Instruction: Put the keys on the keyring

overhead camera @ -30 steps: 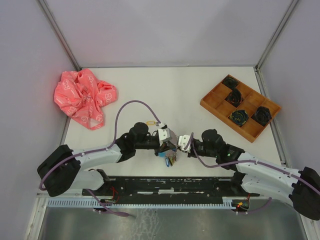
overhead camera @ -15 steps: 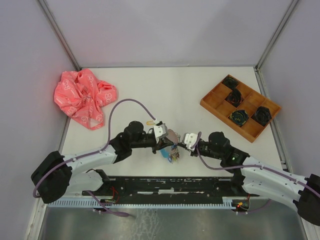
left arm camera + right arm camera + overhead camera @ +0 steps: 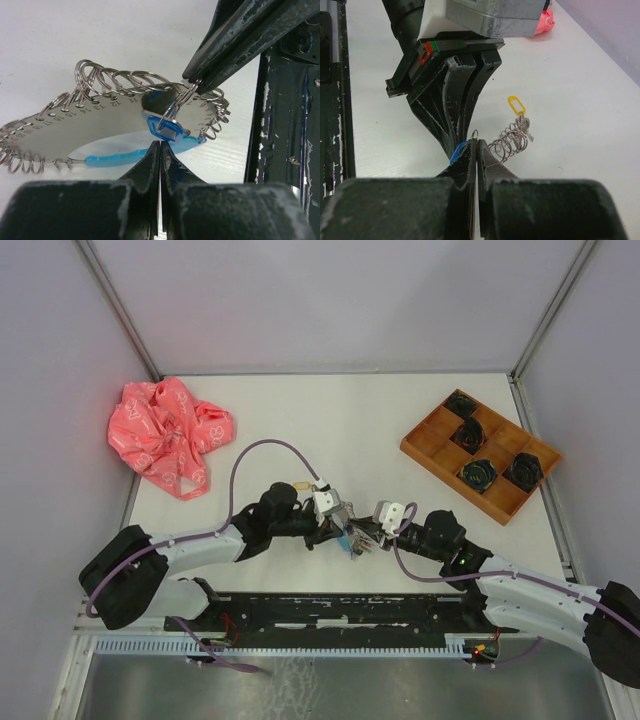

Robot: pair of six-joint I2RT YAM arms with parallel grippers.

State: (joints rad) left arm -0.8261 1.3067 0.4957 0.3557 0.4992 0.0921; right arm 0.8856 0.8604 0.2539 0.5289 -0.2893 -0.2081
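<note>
My left gripper (image 3: pixel 160 147) is shut tight, and its tips pinch a blue tag (image 3: pixel 167 129). The tag sits at the edge of a round metal plate (image 3: pixel 60 127). The plate has small numbers on it and lots of little wire rings hung all around its rim. The plate looks to be up off the table (image 3: pixel 350 430), tipped a bit, between my two grippers. My right gripper (image 3: pixel 476 145) is shut tight too. It comes in from the other side and pinches one thin ring (image 3: pixel 475 133). That ring runs down to the blue tag, but I cannot tell if it goes all the way through it. My two grippers are very near each other, tip to tip, close to the near edge of the table and in the middle. Just past them a yellow tag (image 3: pixel 516 105) lies flat on the table with a key on it. Neither gripper touches them. A pink bag (image 3: pixel 165 435) lies crumpled far off at the left. A wood tray (image 3: pixel 432 437) with black things in some of its boxes sits far off at the right.
</note>
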